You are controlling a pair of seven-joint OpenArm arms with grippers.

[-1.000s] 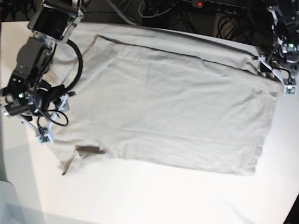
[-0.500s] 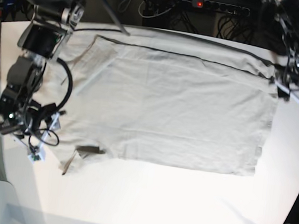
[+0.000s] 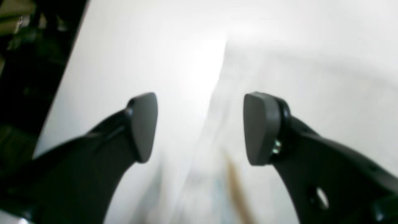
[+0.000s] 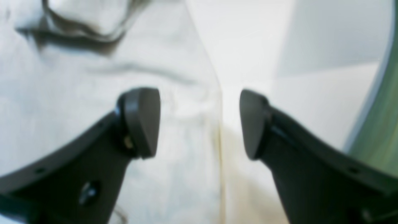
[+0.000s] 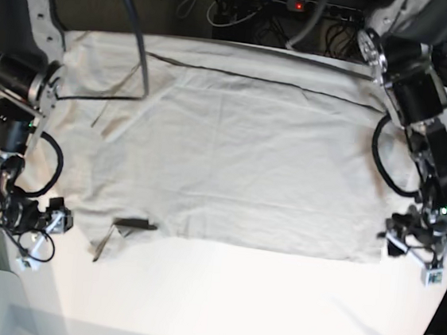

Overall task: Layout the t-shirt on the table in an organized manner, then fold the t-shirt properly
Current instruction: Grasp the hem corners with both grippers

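T-shirt (image 5: 240, 161) spread flat across table (image 5: 233, 304), beige-grey, hem side toward base view's right, small dark shadowed fold (image 5: 133, 224) near lower left edge. Left gripper (image 5: 414, 255) low at lower right corner of shirt, jaws spread wide over blurred cloth edge (image 3: 217, 130), nothing pinched. Right gripper (image 5: 28, 235) just off lower left sleeve, jaws likewise spread, straddling shirt edge (image 4: 214, 102), nothing held.

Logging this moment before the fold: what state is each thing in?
t-shirt: spread flat, lightly wrinkled, dark shadowed fold near front left edge.
left claw: open, holding nothing, above shirt edge.
right claw: open, holding nothing, over shirt edge.
table: shirt lying on it.
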